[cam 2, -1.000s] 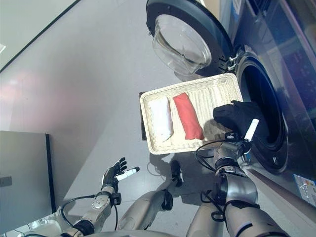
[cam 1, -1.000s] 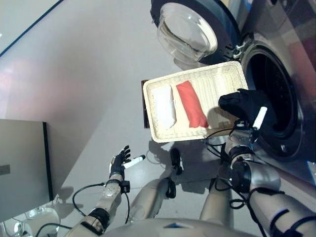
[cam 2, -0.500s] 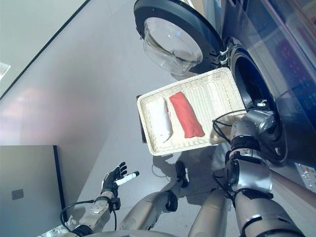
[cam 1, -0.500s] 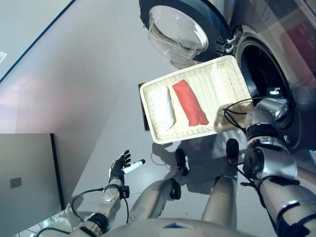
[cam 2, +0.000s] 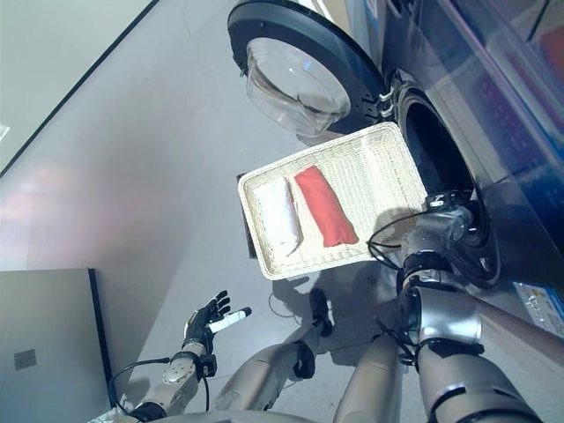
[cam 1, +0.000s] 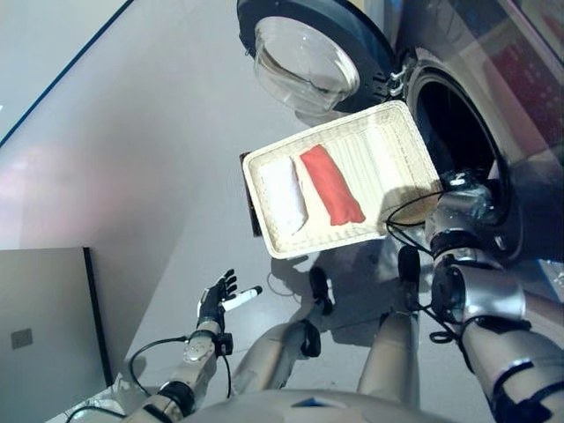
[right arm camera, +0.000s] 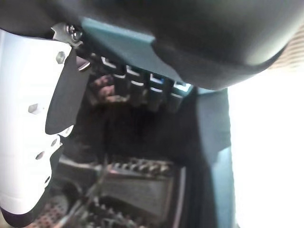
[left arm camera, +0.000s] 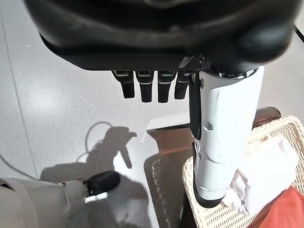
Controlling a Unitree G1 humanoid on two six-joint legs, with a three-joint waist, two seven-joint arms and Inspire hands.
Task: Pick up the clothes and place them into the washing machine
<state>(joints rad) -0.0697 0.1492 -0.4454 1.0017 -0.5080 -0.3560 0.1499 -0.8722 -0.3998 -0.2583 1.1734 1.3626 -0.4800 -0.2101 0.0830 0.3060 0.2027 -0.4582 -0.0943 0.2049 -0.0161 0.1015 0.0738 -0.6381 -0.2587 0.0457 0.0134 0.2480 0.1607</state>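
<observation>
A shallow wicker basket (cam 1: 256, 189) holds a folded white cloth (cam 1: 284, 192) and a red cloth (cam 1: 331, 185) side by side. It stands beside the washing machine's open drum (cam 1: 454, 132). My right arm reaches past the basket's right end, and my right hand (right arm camera: 33, 118) is inside the dark drum with fingers relaxed and thumb out. I cannot make out any cloth in it. My left hand (cam 1: 214, 301) hangs open and empty low over the floor; the left wrist view (left arm camera: 223, 133) shows the basket's corner and the white cloth (left arm camera: 266, 171) past it.
The machine's round glass door (cam 1: 304, 62) stands swung open behind the basket. A low dark brown box (cam 1: 249, 198) bears the basket. A grey cabinet (cam 1: 44, 326) stands at the lower left. Grey floor lies between it and the basket.
My right hand moved from over the basket's right end, where it held a dark cloth, into the drum. The view has shifted a little; the left hand stayed put.
</observation>
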